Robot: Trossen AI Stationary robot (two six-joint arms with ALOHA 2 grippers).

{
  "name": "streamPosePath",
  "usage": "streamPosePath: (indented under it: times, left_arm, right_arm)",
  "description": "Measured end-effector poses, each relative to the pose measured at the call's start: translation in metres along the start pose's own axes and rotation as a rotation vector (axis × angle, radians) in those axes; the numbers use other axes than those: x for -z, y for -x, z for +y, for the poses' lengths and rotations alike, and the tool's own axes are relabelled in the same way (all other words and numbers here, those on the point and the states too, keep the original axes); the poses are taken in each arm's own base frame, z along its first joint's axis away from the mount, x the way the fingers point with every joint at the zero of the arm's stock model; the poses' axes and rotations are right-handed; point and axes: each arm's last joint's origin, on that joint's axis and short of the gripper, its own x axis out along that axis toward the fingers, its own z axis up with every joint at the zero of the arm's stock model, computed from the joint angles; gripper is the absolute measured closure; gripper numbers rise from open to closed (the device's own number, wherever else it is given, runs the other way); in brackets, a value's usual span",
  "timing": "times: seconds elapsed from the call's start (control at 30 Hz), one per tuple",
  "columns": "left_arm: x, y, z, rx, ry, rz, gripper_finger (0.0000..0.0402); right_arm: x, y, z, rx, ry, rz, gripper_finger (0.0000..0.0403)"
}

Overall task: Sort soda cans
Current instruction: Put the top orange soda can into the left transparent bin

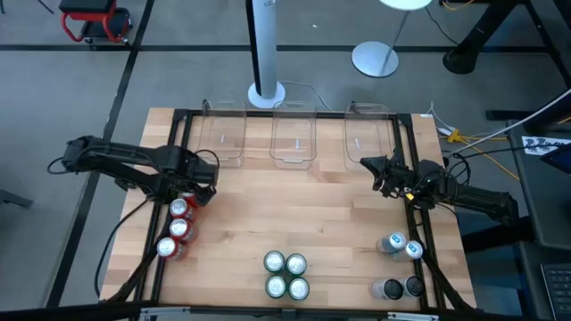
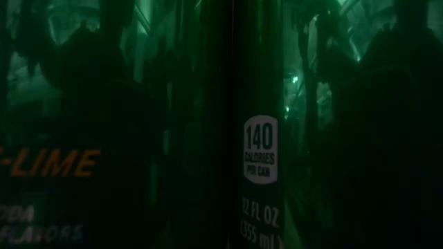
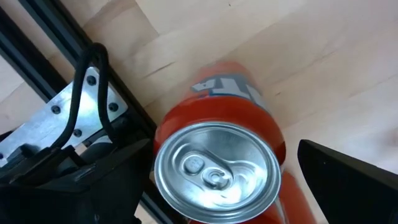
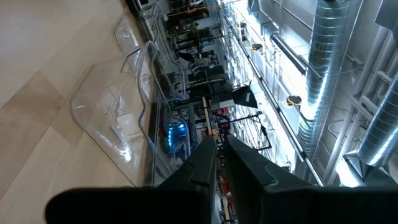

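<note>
straddling a red can (image 3: 217, 168) at the table's (image 1: 330, 205) 9 o'clock edge, your left gripper (image 3: 224, 186) stands apart; right gripper (image 4: 219, 149), at 3 o'clock, is pressed together, empty.

Left end effector (image 1: 198, 181) spread; right end effector (image 1: 382, 174) closed.

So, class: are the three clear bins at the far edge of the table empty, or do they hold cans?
Empty. From above, each clear bin shows only bare wood through it; the red cans stand on the table.
</note>
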Motion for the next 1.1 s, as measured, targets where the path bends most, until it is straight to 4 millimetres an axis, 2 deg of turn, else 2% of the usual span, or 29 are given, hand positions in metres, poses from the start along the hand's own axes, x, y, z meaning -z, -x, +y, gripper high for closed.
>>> streamPosePath:
  times: [0.2,0.5,0.73,0.87,1.1]
  left_arm:
    - [-0.003,-0.005,-0.005,-0.028,-0.027,0.033,0.0022]
    - [-0.005,-0.007,-0.009,-0.039,-0.056,0.046,0.0107]
    - [-0.005,-0.007,-0.01,-0.03,-0.071,0.049,0.0108]
    - [-0.008,0.005,-0.014,0.022,-0.09,0.032,0.0108]
    - [-0.013,0.046,-0.016,0.064,-0.092,-0.083,0.0108]
  right_arm:
    - [0.0,0.0,0.0,0.0,0.0,0.0,0.0366]
    - [0.0,0.0,0.0,0.0,0.0,0.0,0.0366]
    - [0.0,0.0,0.0,0.0,0.0,0.0,0.0366]
    - [0.0,0.0,0.0,0.0,0.003,0.0,0.0366]
    - [0.0,0.0,0.0,0.001,0.007,0.0,0.0366]
